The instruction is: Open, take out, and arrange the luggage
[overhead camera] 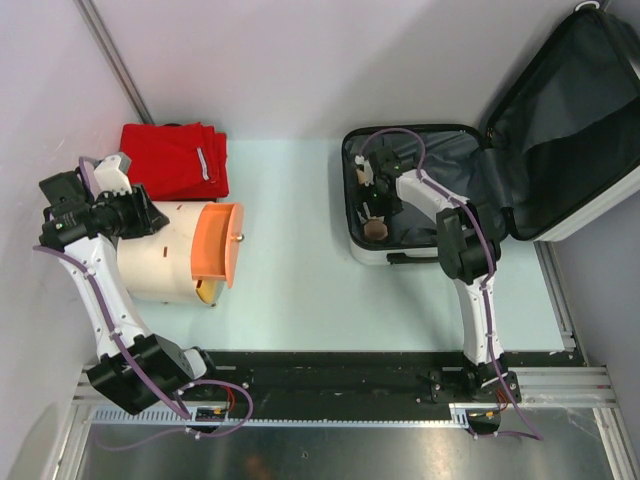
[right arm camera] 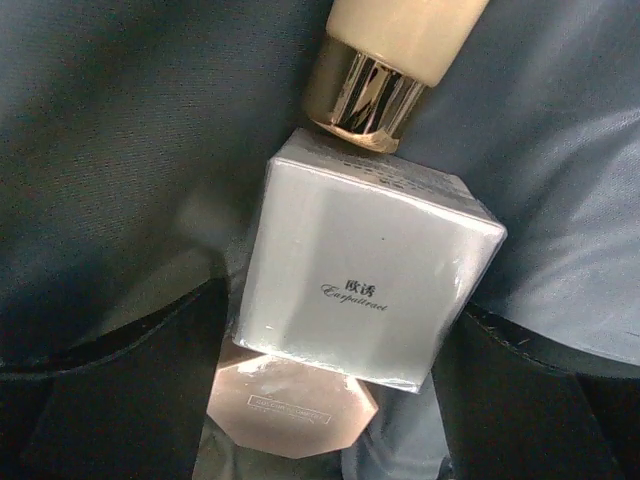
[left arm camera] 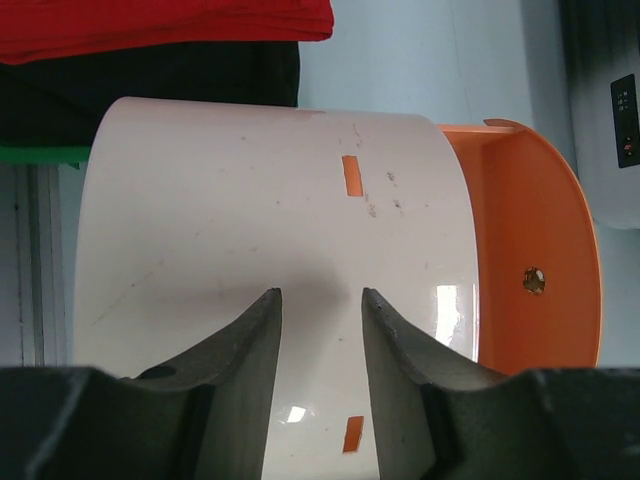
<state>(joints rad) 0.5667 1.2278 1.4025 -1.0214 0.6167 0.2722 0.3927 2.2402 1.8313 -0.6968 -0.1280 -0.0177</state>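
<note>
The luggage (overhead camera: 570, 120) lies open at the right, its lid leaning back and its dark grey lining (right arm camera: 120, 150) showing. My right gripper (overhead camera: 372, 185) is down inside the lower half. In the right wrist view, my right gripper (right arm camera: 338, 300) has its jaws spread wide, one against each side of a white wrapped box (right arm camera: 360, 270). The box rests over a bronze octagonal lid (right arm camera: 290, 405). A cream bottle with a gold collar (right arm camera: 362, 95) lies just beyond. My left gripper (overhead camera: 150, 218) is open and empty, over the cream cylinder (left arm camera: 260, 200).
The cream cylinder (overhead camera: 160, 255) lies on its side at the left, its orange drawer pulled out. Red folded cloth (overhead camera: 175, 160) lies behind it, with black cloth (left arm camera: 150, 75) and a green tray edge (left arm camera: 40, 155) beside. More small items (overhead camera: 377, 230) sit in the suitcase.
</note>
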